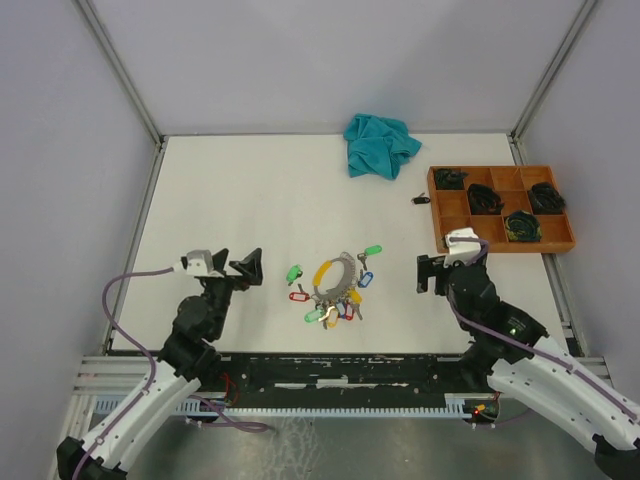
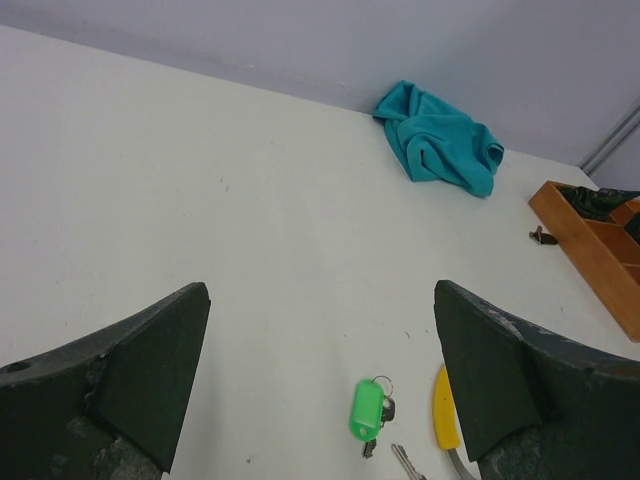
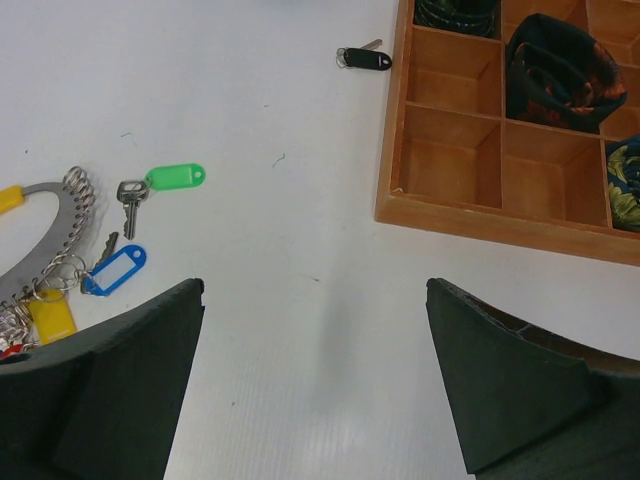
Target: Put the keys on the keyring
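Note:
The keyring (image 1: 335, 265) is a grey curved band with a yellow end, lying at the table's middle front. Several keys with small loops are threaded on it (image 3: 45, 250). Loose keys lie around it: a green-tagged one (image 1: 294, 272) to its left, another green-tagged one (image 3: 175, 178) and a blue-tagged one (image 3: 115, 270) on its right side. My left gripper (image 1: 250, 268) hovers open left of the pile, with the green-tagged key (image 2: 367, 410) on the table to the right of its fingers. My right gripper (image 1: 430, 272) stands open to the right, over bare table (image 3: 315, 285).
A wooden compartment tray (image 1: 500, 245) with dark bundles sits at the right. A black-tagged key (image 1: 421, 199) lies just left of it. A teal cloth (image 1: 380, 143) is bunched at the back. Grey walls enclose the table.

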You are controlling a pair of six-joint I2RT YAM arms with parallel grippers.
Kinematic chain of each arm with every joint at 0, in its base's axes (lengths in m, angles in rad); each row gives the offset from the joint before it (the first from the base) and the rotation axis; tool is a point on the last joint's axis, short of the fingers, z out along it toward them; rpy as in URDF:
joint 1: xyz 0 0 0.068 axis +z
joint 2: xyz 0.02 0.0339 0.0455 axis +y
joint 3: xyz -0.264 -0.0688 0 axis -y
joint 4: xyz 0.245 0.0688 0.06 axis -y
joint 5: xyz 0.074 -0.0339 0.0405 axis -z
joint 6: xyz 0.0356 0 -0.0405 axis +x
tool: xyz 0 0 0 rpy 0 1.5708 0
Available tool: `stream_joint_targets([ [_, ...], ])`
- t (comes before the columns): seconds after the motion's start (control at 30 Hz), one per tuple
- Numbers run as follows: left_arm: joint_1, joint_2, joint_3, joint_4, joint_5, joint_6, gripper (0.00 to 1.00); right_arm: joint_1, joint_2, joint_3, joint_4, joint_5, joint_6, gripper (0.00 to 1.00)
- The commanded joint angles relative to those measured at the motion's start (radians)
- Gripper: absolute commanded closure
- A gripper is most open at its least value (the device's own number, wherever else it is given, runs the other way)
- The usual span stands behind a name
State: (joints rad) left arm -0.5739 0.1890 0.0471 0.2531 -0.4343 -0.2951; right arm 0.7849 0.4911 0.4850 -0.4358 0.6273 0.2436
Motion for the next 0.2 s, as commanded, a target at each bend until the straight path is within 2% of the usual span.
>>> stream_joint_targets([
  [0.0, -0.002, 0.021, 0.012, 0.017, 0.028, 0.01, 0.01, -0.001, -0.029, -0.001, 0.018, 0.026, 0.008, 0.0],
  [0.17, -0.003, 0.049, 0.025, 0.017, 0.078, 0.018, 0.01, -0.001, -0.032, -0.004, 0.023, 0.013, 0.0, 0.0],
])
